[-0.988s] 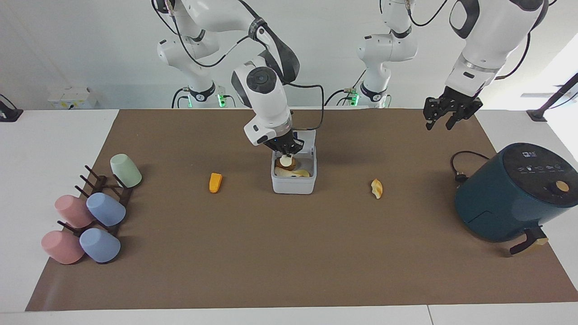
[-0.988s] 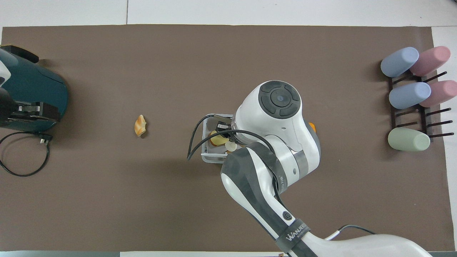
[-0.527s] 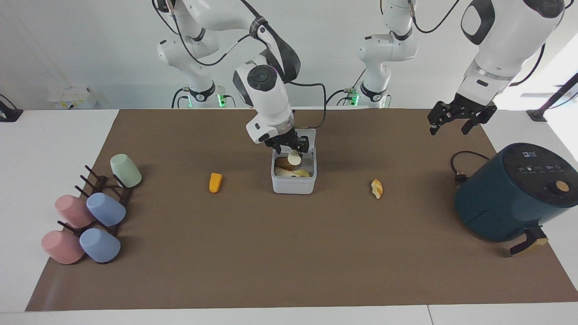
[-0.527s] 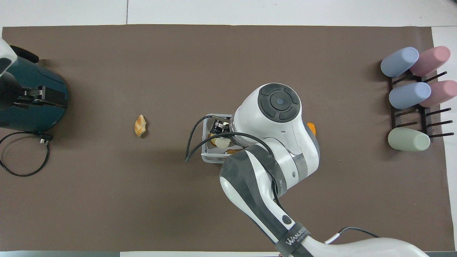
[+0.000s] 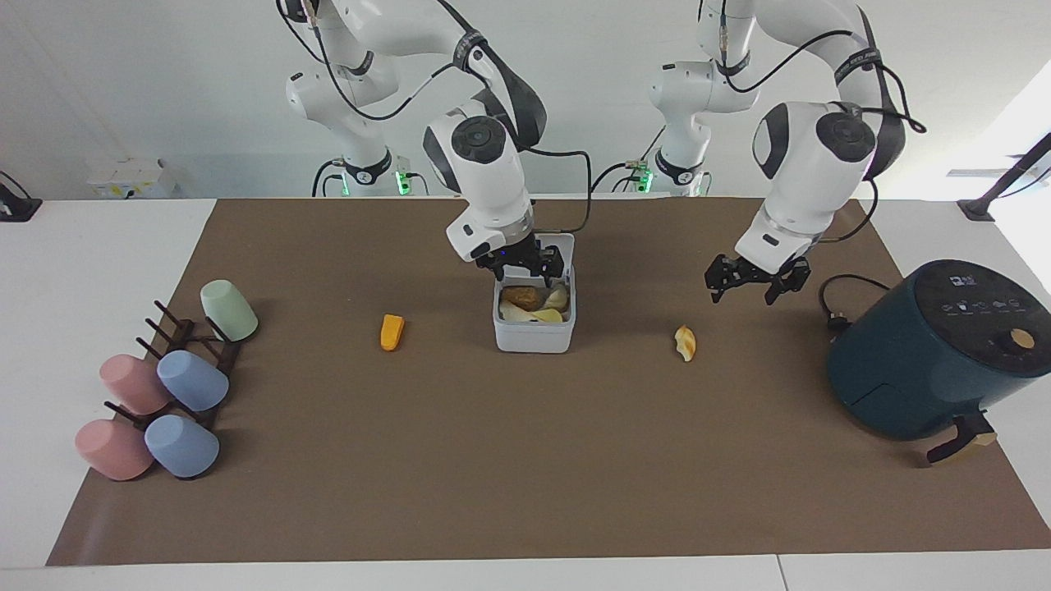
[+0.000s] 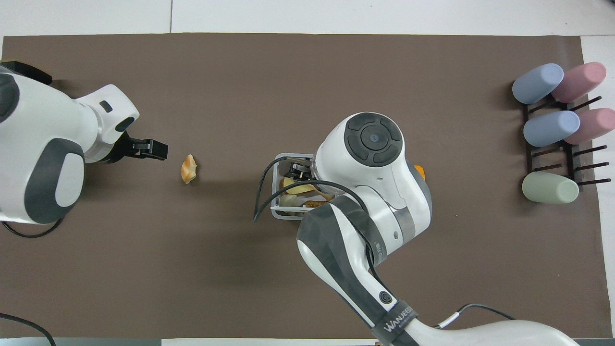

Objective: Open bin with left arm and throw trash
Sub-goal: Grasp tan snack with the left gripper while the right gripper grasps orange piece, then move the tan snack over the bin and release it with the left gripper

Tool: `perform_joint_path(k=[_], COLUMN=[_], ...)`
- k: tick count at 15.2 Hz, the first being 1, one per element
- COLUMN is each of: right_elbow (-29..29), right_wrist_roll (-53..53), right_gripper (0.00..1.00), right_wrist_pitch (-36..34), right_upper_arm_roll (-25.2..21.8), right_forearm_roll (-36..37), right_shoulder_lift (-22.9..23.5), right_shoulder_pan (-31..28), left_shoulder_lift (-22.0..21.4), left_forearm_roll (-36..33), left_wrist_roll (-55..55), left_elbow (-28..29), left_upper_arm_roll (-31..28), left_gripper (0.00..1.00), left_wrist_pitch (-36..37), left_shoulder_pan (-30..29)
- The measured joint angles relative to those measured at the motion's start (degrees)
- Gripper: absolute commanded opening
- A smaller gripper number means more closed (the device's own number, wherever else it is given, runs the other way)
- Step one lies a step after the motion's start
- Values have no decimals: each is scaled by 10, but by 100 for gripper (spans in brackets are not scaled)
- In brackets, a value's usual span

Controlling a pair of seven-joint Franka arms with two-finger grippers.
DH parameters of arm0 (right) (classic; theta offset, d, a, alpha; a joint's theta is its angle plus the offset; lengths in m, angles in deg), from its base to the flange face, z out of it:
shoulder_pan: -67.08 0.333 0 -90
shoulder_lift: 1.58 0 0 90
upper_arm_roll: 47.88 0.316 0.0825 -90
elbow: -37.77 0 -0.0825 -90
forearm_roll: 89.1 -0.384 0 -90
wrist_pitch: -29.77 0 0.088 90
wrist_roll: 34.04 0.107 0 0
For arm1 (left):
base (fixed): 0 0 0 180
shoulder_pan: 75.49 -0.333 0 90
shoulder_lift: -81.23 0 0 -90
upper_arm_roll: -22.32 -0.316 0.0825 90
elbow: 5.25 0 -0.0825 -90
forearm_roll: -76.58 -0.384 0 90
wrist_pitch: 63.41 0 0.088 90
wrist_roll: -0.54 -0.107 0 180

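While the right gripper hangs open and empty, scraps lie below in the bin

The table carries a brown mat.

Both arms, the right arm and the left arm, are glossy white with rounded joints and dark grey elbow covers. Round dark caps close the wrist joints. Black cables loop along the links. Each ends in a black gripper. A black band partway along the right arm reads "WANJEE" in white. Green lights glow at the bases.
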Motion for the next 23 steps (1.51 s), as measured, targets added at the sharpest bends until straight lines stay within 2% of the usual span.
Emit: perform_joint_path(k=[2,5,6,7,8,11,15,20,23], right_elbow=[-4,9,26,48,72,122,138,167,176], right_wrist_roll=[-91,-243,-272,-292,-304,-309,-309,-306,-304], right_gripper=[100,100,100,100,100,100,100,100,100], right_wrist_pitch=[3,24,39,56,73,93,94,129,127], right_upper_arm_roll=[-3,-7,-8,-8,-8,-8,-9,-8,-7], right_forearm_roll=[24,25,25,25,26,81,103,104,104], right_shoulder_lift=[0,2,3,3,3,4,4,10,11], right_shoulder_pan=[-25,-93,-114,-130,-140,-153,-189,-204,-204], left_shoulder_lift=[20,41,48,55,65,80,71,47,46], left_forearm_roll=[0,0,0,0,0,0,0,1,9], left_wrist_roll=[1,1,2,2,4,53,89,156,216], left_elbow=[29,85,98,105,110,110,89,-20,-64], left_upper_arm_roll=[0,1,1,1,1,1,2,4,6], left_gripper=[100,98,73,33,0,0,0,0,0], left_wrist_pitch=[-40,-130,-154,-171,-182,-186,-156,-34,-7], left_shoulder_pan=[11,24,28,30,32,41,57,102,154])
